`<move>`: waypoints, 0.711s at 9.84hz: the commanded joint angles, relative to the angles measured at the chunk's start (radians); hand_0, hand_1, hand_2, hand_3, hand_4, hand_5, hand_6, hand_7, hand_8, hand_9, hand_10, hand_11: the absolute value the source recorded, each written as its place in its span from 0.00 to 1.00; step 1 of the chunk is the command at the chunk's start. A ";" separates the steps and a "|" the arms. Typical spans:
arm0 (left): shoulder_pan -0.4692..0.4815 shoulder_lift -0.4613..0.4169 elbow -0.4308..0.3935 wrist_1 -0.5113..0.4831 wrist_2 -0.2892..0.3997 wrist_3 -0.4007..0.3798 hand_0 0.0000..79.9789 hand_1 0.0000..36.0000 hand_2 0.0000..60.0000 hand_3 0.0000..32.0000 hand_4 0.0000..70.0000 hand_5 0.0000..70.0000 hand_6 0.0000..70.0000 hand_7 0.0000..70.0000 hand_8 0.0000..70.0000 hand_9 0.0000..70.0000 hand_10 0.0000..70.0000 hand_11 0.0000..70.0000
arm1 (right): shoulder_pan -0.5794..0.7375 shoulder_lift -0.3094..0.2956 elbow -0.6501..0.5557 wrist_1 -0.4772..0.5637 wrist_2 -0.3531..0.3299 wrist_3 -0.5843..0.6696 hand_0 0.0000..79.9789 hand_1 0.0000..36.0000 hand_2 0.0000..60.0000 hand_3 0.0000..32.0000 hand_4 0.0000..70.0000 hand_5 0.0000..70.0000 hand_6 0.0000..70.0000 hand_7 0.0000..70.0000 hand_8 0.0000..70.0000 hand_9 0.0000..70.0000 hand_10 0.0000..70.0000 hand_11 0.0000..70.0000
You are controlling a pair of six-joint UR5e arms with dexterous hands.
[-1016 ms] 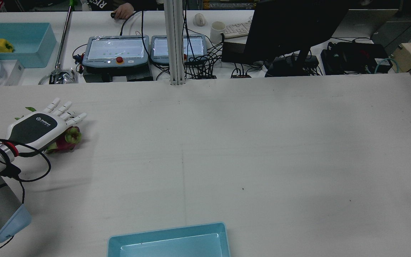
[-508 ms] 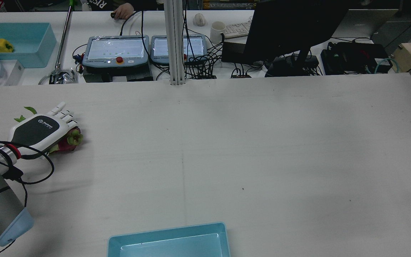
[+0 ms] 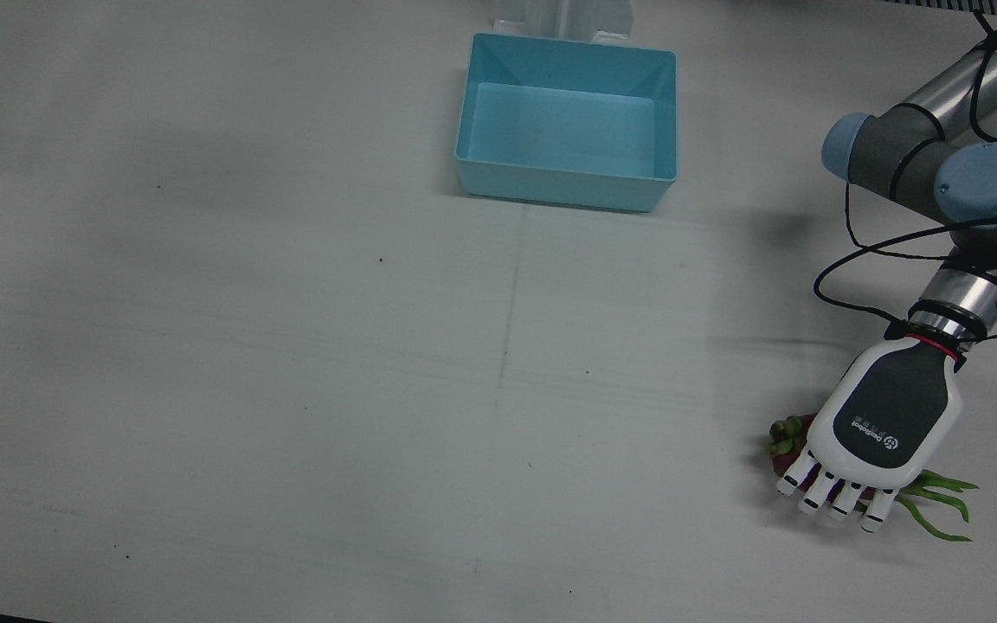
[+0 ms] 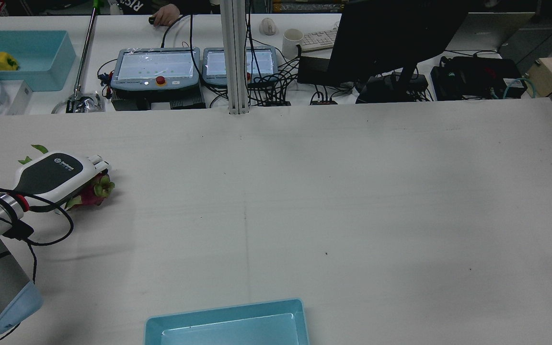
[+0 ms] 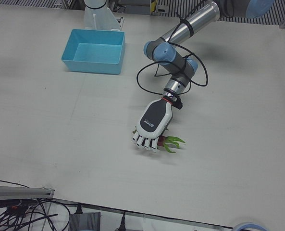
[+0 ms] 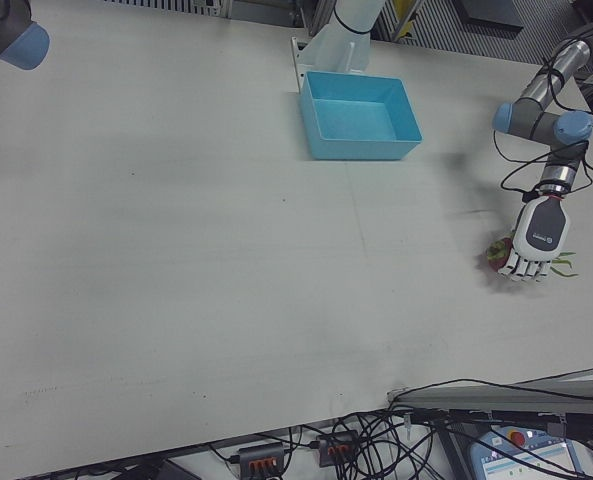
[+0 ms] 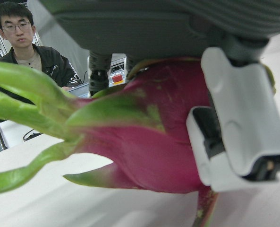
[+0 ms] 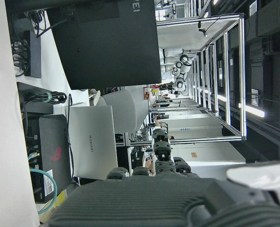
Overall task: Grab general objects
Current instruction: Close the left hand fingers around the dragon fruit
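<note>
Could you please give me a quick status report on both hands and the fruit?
Left hand fingers curled over the dragon fruit, fruit on the table. Right hand's state unclear, only its own camera shows it. Blue bin empty; nothing in the way.

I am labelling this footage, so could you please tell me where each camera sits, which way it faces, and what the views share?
Front view: overhead, looking down; left hand covers the dragon fruit.
Rear view: high behind the arms, facing the operators' desk; left hand at the view's left.
Left-front view: operators' side, facing the robot; left arm, hand, blue bin.
Right-front view: the same side; whole table, left hand.
Left hand view: under the palm; fruit and a finger.
Right hand view: sideways, off-table; right hand's own dark underside, monitor, laptop and lab.
Shared: the four fixed views show hand and fruit.
</note>
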 commanded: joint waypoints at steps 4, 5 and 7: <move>-0.008 0.038 -0.119 -0.038 0.011 -0.046 0.88 1.00 1.00 0.00 0.83 1.00 1.00 1.00 1.00 1.00 1.00 1.00 | 0.000 0.000 0.000 0.000 0.000 0.000 0.00 0.00 0.00 0.00 0.00 0.00 0.00 0.00 0.00 0.00 0.00 0.00; -0.018 0.075 -0.191 -0.038 0.012 -0.136 0.89 1.00 1.00 0.00 1.00 1.00 1.00 1.00 1.00 1.00 1.00 1.00 | -0.001 0.000 0.000 0.000 0.000 0.000 0.00 0.00 0.00 0.00 0.00 0.00 0.00 0.00 0.00 0.00 0.00 0.00; -0.044 0.092 -0.227 -0.060 0.082 -0.296 0.99 1.00 1.00 0.00 1.00 1.00 1.00 1.00 1.00 1.00 1.00 1.00 | 0.000 0.000 0.000 0.000 0.000 0.000 0.00 0.00 0.00 0.00 0.00 0.00 0.00 0.00 0.00 0.00 0.00 0.00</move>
